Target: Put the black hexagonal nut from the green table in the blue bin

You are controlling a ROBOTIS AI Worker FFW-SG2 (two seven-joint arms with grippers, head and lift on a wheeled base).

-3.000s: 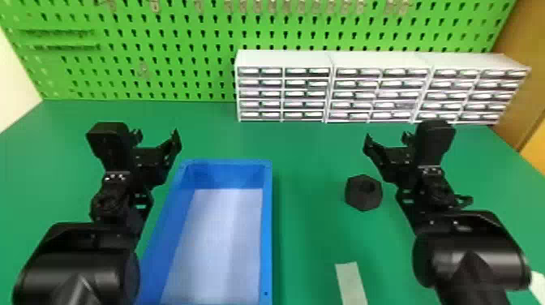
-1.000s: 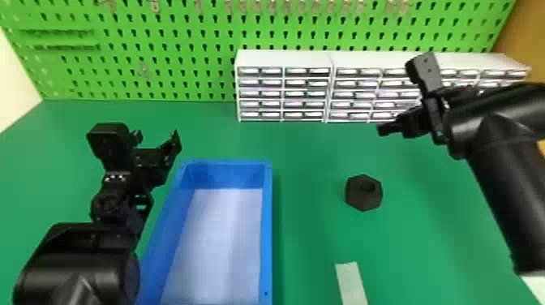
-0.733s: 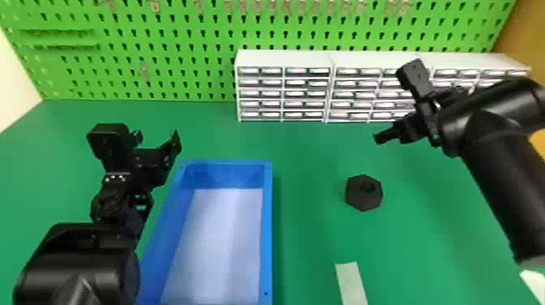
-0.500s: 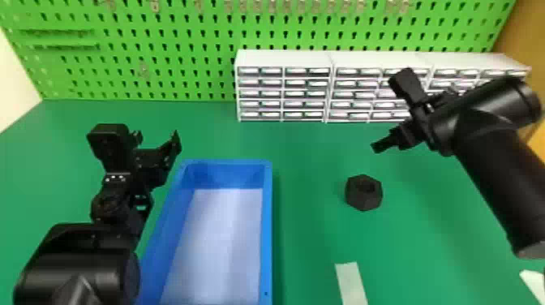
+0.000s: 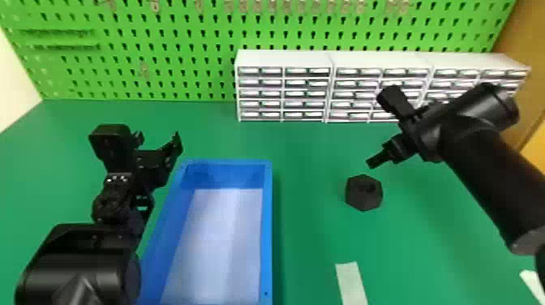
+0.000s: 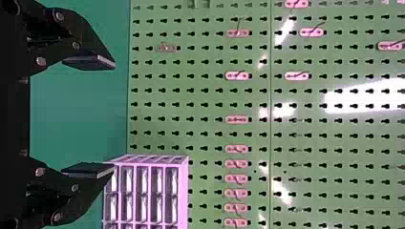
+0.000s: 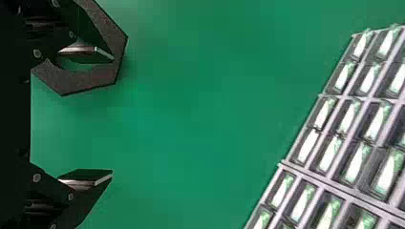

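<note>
As the nut [image 5: 363,193] rests on the table [image 5: 308,162] to the right of the bin [image 5: 267,227], I hold my right gripper [image 5: 379,156] near it, jaws parted wide. My left gripper [image 5: 159,142] hangs near the bin's far left corner, its jaws spread too.

Head view high, facing forward-down; right wrist view closer, sharing nut [image 5: 357,200].

You have a blue bin [image 5: 267,243] in smooth plastic with a slight sheen. Your black hexagonal nut [image 5: 363,192] reads matt, its face finely grained. Note your green table [image 5: 308,227]: smooth, low gloss. Your pegboard [image 6: 205,105] returns glossy highlights; your drawer cabinets [image 5: 284,59] look plastic, their drawer fronts shiny.
</note>
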